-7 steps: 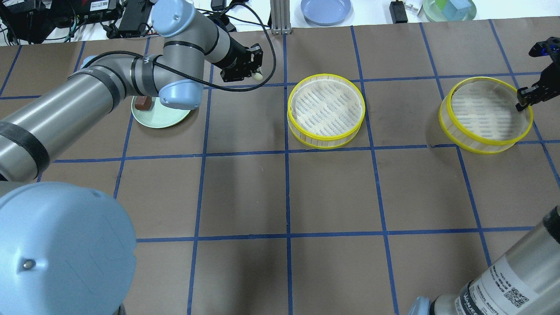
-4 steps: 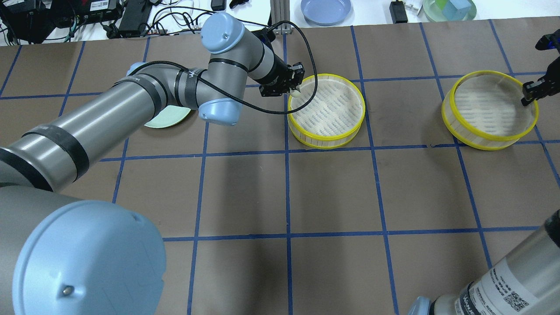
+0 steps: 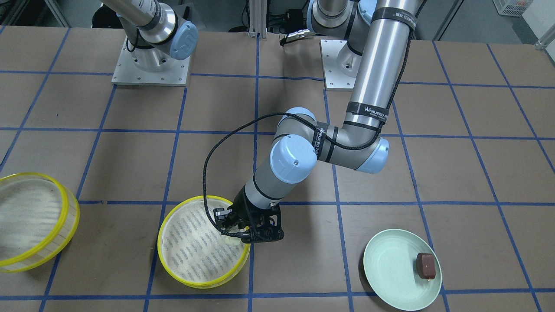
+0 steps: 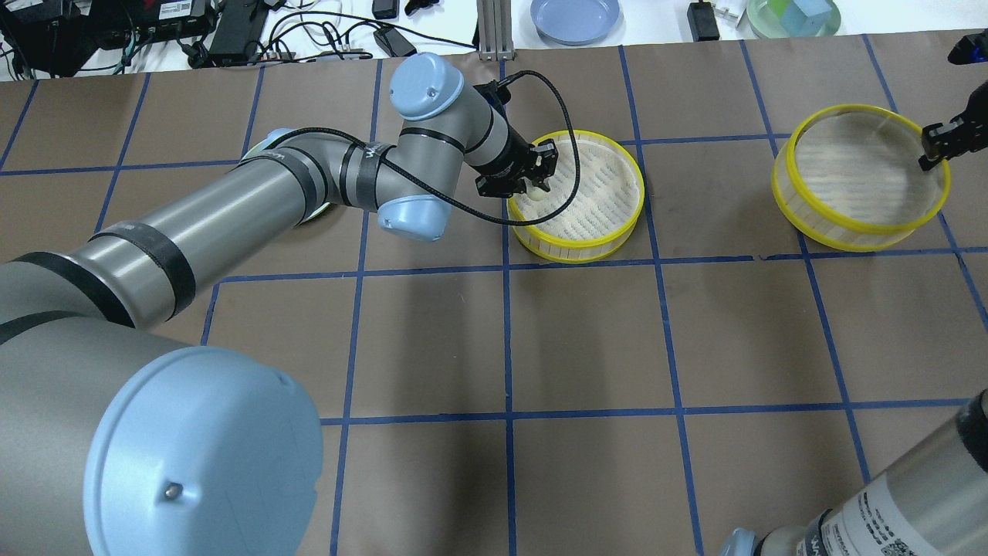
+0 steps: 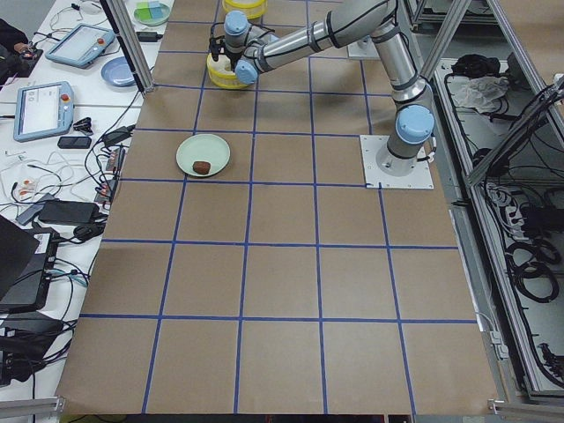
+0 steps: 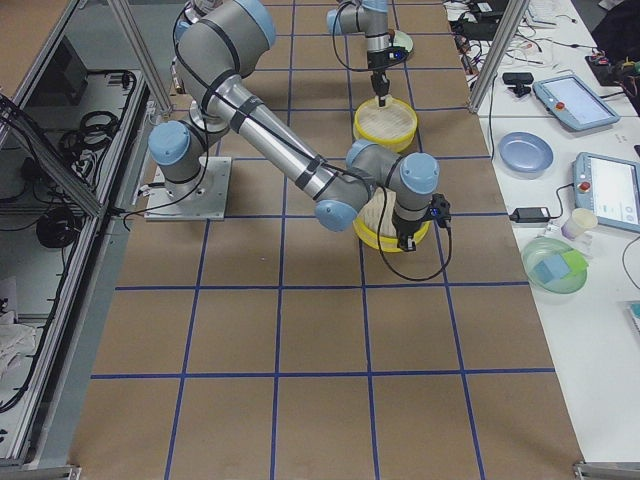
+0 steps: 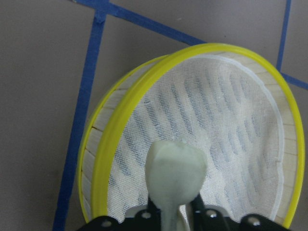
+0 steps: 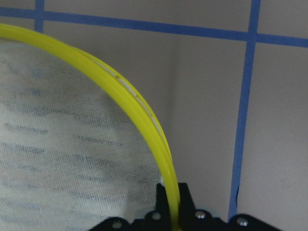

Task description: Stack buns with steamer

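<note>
My left gripper (image 4: 532, 179) is opening to let go of the cream-white bun (image 7: 175, 171) just inside the near-left part of the middle yellow-rimmed steamer (image 4: 577, 245), low over its mesh. The bun also shows in the overhead view (image 4: 532, 196). My right gripper (image 4: 930, 150) is shut on the rim (image 8: 144, 118) of the second steamer (image 4: 845, 232) at the right, which is tilted. The dark reddish-brown bun (image 3: 426, 265) lies on the pale green plate (image 3: 390, 271). In the overhead view my left arm hides that plate almost wholly.
A blue plate (image 4: 575, 17), a green bowl with coloured blocks (image 4: 793, 15), a metal post (image 4: 492, 31) and cables lie beyond the table's far edge. Both arm bases (image 3: 149, 65) stand at the robot's side of the table.
My left arm swung right from beside the plate, carrying the white bun over the middle steamer and down into it. My right gripper shifted the second steamer slightly toward the far edge.
</note>
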Controlling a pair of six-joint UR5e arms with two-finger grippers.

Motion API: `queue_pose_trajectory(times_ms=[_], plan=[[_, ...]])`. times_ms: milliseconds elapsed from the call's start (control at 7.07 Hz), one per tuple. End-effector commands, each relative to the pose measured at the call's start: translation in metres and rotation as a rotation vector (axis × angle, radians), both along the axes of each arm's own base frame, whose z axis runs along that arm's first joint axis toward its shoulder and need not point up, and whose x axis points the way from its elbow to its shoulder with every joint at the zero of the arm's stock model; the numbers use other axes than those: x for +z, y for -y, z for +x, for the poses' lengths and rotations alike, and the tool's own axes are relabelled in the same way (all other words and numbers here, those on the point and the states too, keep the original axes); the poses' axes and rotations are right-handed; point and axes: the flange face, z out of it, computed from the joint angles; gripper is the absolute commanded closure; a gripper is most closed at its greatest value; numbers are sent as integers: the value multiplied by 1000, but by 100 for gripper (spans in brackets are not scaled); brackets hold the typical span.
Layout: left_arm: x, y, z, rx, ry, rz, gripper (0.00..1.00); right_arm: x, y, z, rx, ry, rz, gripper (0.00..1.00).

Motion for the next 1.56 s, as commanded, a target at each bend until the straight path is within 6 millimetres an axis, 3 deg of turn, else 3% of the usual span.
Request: queue_pose_trajectory(times_ms=[0,141,283,707,848,1131,1273,1414], plan=[[2,-2,-3,2,-5,2,0,38,-1,63,18,-26,-34,97],[5,-3,-3,19,-11,8,0,36,-1,85,12,-18,-27,97],[11,-3,-5,34,-18,6,0,34,-1,90,-2,-13,-21,97],[20,-3,-8,40,-28,-1,0,34,-1,90,-3,-12,-21,97],[42,-3,-7,30,-40,-31,0,34,-1,91,-3,-12,-21,97],[39,-4,-9,10,-50,-29,0,34,-1,91,-3,-12,-20,97],[50,-4,-5,5,-44,-51,0,40,-2,95,-32,-10,-28,97],[63,8,23,-76,14,-124,0,49,0,118,-78,-3,-40,98]])
